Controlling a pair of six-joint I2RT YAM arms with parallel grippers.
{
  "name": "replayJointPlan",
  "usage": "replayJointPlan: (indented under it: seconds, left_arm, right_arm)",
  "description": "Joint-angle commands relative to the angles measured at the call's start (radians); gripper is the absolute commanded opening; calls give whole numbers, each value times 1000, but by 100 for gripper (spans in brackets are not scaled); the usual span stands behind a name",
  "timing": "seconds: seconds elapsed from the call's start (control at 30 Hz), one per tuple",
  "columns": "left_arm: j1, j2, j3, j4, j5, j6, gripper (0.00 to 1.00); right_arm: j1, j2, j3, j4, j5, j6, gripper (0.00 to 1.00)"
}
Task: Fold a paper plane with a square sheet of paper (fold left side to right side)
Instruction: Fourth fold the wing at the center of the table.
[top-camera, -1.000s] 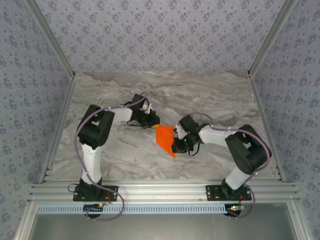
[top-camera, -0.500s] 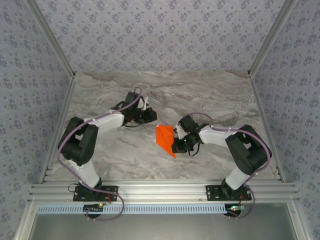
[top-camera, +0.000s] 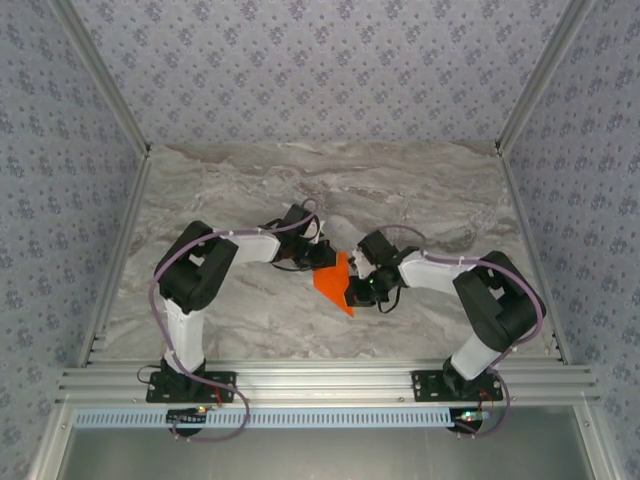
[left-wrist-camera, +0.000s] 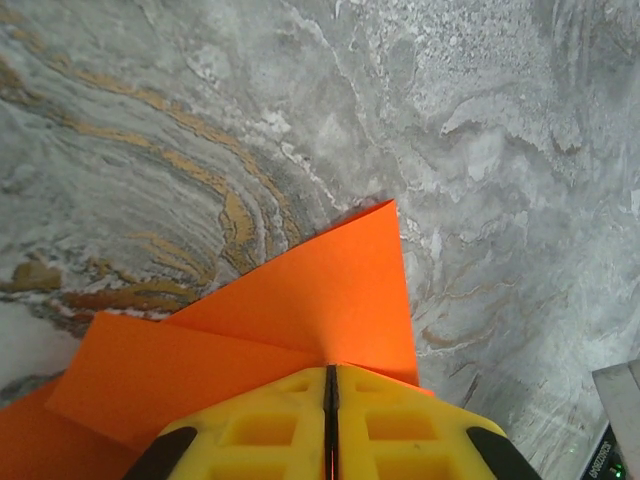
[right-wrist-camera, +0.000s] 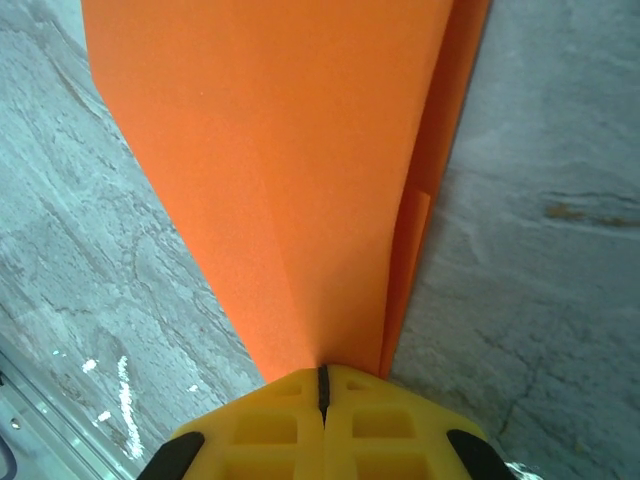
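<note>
Our left end effector (left-wrist-camera: 331, 372) is clenched on a folded flap of the paper (top-camera: 333, 280), and our right end effector (right-wrist-camera: 322, 372) is clamped on its narrow near end. The paper sits between both arms at mid-counter (top-camera: 420, 190), part-folded into a pointed wedge. We judge we are mid-fold, left side going to right; next the left arm should carry its flap across until the edges meet, then press the crease flat.
</note>
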Motion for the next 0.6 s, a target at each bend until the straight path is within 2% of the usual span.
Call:
replayJointPlan:
  seconds: [0.0,0.27,0.57]
  left_arm:
    - [0,27,-9,-26,-65,15,9]
    - [-1,5,-54,0,-67,5,9]
    - [-3,13,-60,22,-56,-9,9]
  right_arm:
    - [-8,5,-61,-225,156,-23,0]
    - [-7,-143,35,-199,95,28,0]
    - [0,-97,59,164,50,291,0]
